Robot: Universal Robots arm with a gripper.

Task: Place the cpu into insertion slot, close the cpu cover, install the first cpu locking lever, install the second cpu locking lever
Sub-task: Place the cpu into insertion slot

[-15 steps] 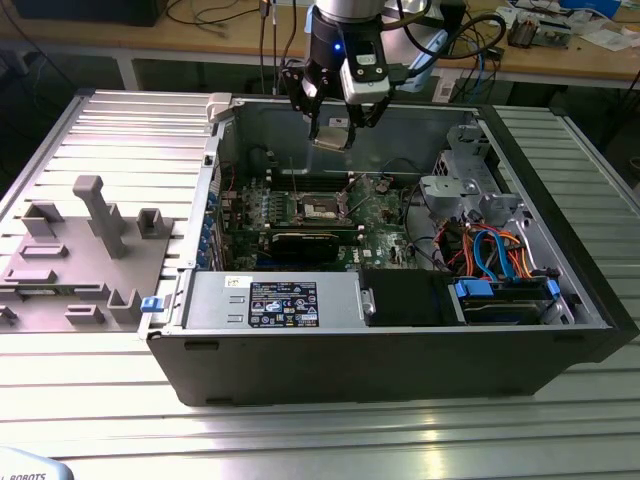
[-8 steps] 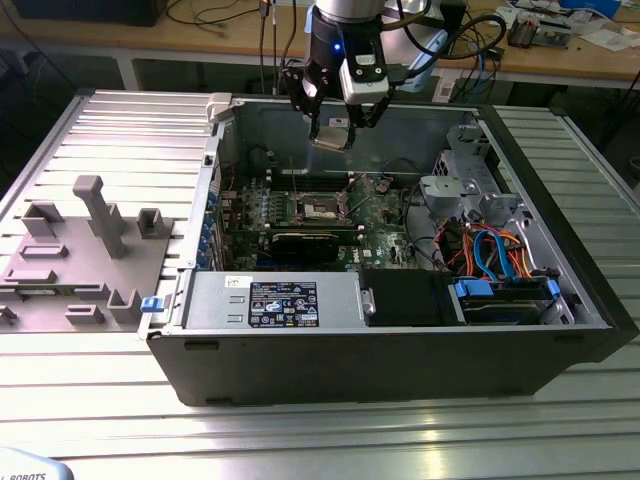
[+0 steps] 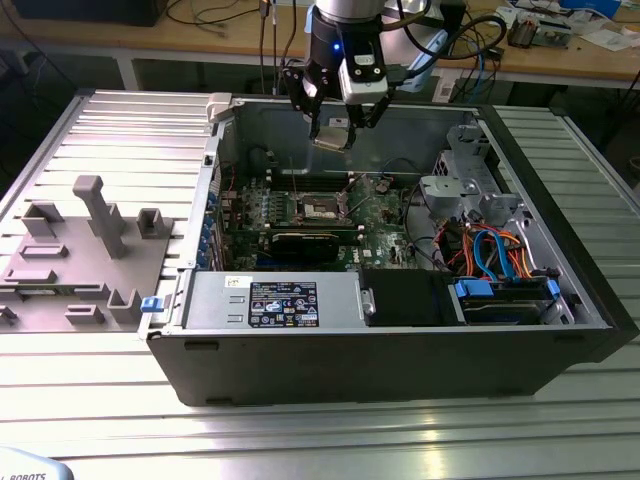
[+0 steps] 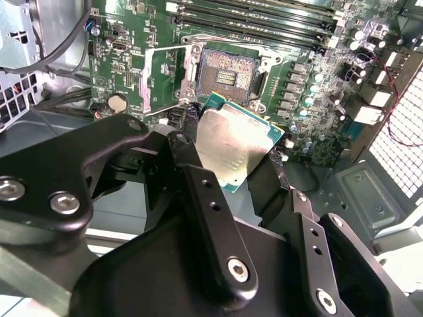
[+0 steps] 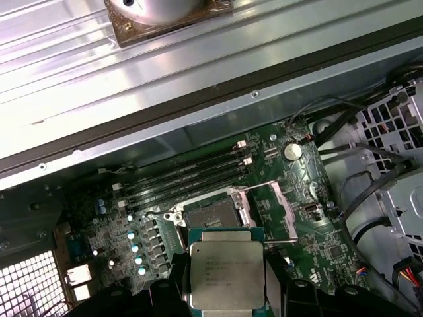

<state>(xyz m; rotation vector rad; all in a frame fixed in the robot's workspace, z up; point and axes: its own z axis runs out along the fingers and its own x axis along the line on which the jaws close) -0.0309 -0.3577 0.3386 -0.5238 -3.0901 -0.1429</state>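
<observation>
My gripper hangs inside the open computer case, above the motherboard, and is shut on the cpu. In both wrist views the cpu shows a pale silvery face on a green edge, clamped by its sides between black fingers. The insertion slot lies bare just beyond the chip, with its contact field exposed. Beside the slot, the cpu cover is swung open as a silvery frame. A thin locking lever stands free next to the slot.
Several memory slots run along the slot's far side. The case walls, a power supply, and a drive cage with cables surround the board. A grey fixture block sits at the exterior view's left.
</observation>
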